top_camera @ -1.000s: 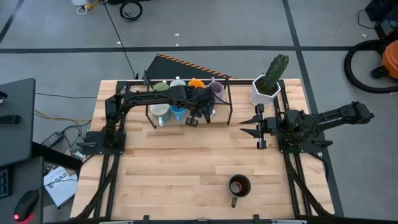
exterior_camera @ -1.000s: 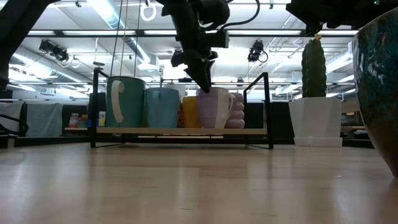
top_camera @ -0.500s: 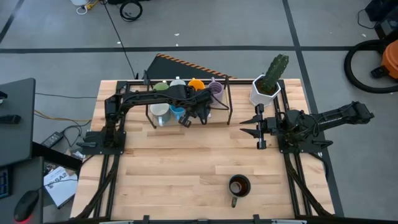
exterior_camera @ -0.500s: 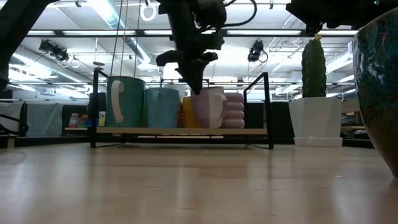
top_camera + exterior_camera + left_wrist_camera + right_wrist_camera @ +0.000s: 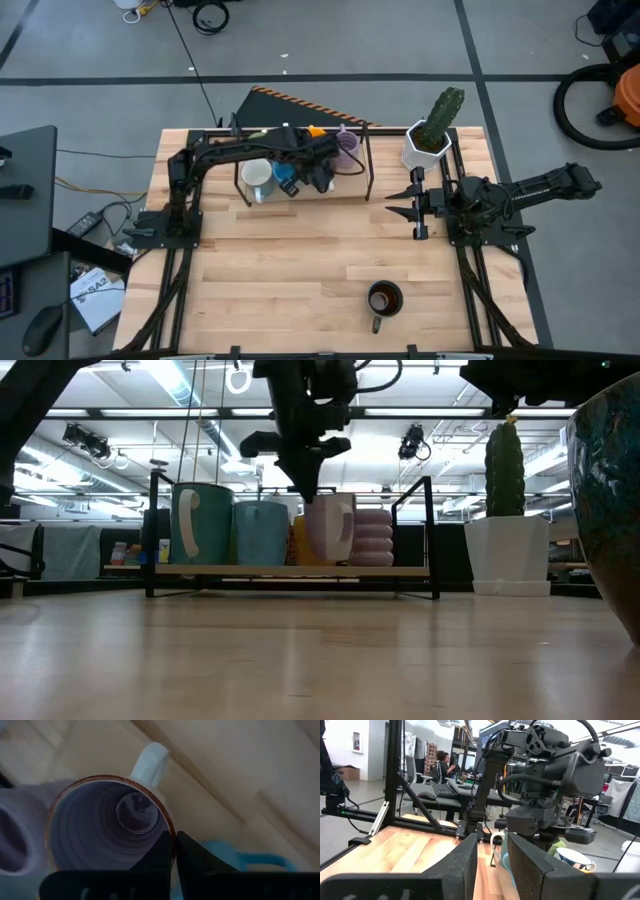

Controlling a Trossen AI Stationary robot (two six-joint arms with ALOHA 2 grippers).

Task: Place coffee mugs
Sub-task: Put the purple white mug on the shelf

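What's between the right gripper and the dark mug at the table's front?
Nothing visible. The right gripper sits over bare table, and the dark mug stands alone nearer the front edge. The rack and cactus pot lie behind that path.

The left arm reaches across the worktop's far side, its gripper [image 5: 321,176] pointing down, jaws pinched together. The right gripper [image 5: 413,205] waits high at the right — jaws slightly parted.

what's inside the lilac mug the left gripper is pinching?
Nothing visible: the left wrist view shows the lilac mug with ribbed walls and a bare bottom. The left gripper is shut on its rim, covering a small stretch of wall.
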